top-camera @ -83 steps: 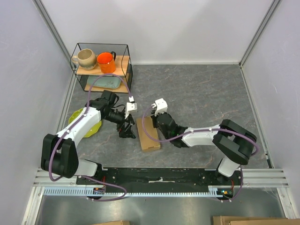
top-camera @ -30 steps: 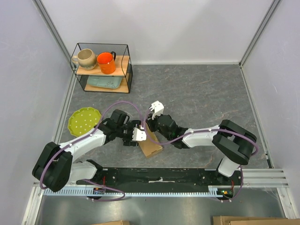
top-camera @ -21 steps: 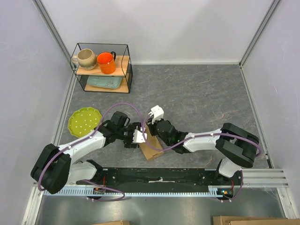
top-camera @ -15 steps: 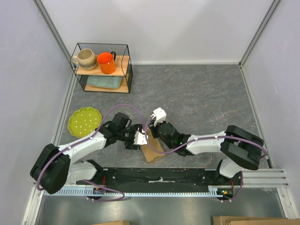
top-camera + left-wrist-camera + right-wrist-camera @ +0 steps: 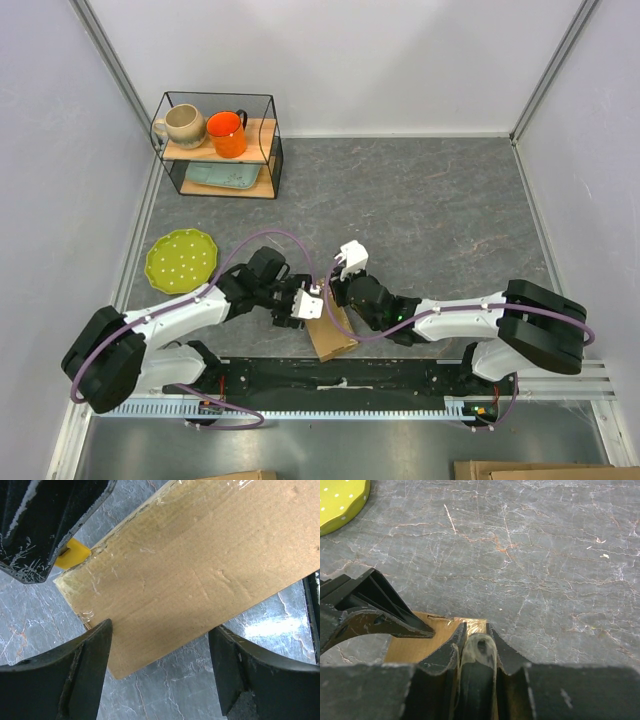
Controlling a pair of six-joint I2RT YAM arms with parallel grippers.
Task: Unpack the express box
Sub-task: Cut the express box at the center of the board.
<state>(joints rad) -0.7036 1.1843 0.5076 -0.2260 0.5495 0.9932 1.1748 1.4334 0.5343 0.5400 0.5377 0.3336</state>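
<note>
Left arm: stretched out low from its base at the near left, the left arm (image 5: 180, 312) runs along the table (image 5: 430, 210) toward the centre, wrist at the box's left side.
Left gripper: the left gripper (image 5: 160, 630) is spread wide, 1 finger either side of the box's near corner; the wrist view shows cardboard filling the gap between them.
Right arm: laid almost flat, the right arm (image 5: 460, 320) reaches leftward from the near right, its wrist over the box's far end.
Right gripper: the right gripper (image 5: 476, 627) has its 2 fingers drawn close, only a narrow slot between them with something pale in it; whether it is clamping anything, cannot tell.
Box: the express box (image 5: 331, 333) lies flat and skewed on the table by the near edge, between the 2 grippers, its clear tape glinting.
Yellow piece: a small yellow piece (image 5: 71, 553) sits at the box's edge under the right gripper's black finger.
Plate: the green plate (image 5: 181, 257) sits well to the left.
</note>
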